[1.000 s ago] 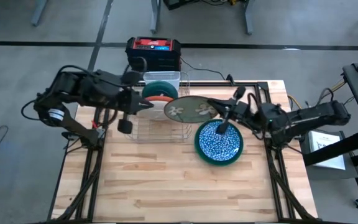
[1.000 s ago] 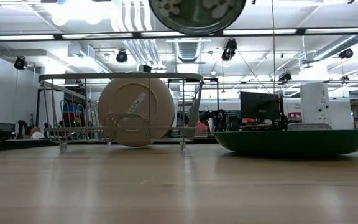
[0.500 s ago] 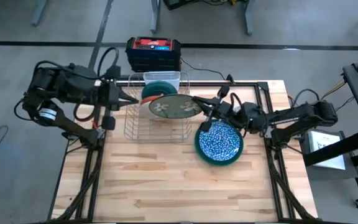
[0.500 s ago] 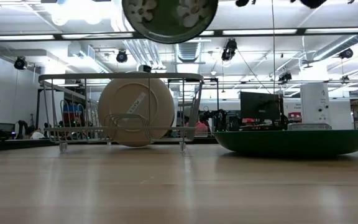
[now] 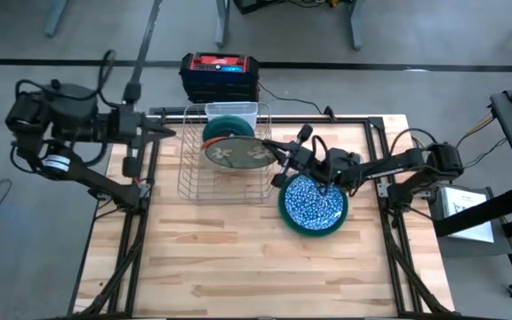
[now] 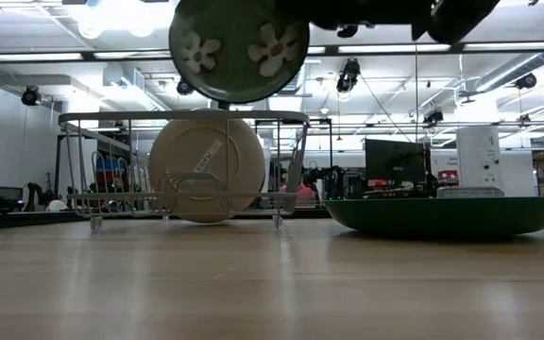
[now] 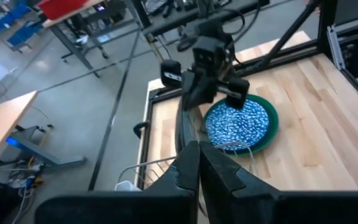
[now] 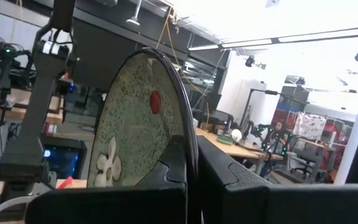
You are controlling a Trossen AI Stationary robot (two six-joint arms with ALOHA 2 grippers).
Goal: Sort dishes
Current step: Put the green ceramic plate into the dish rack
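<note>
Speckled bowl (image 5: 313, 201) is sat on the table (image 5: 238, 267), right of the rack (image 5: 223, 169), w/ nothing gripping it. Just behind/above it, the floral plate (image 5: 235, 152) is pinched by its edge in the R gripper (image 5: 278, 155) and held tilted in the air over the rack's top; teal plate (image 5: 228, 130) and orange plate (image 5: 223, 141) are stood on edge inside the rack. L gripper (image 5: 165, 133) is still moving away up and left, over the table's left part by the rack's far corner, fingers pressed together, nothing held.
</note>
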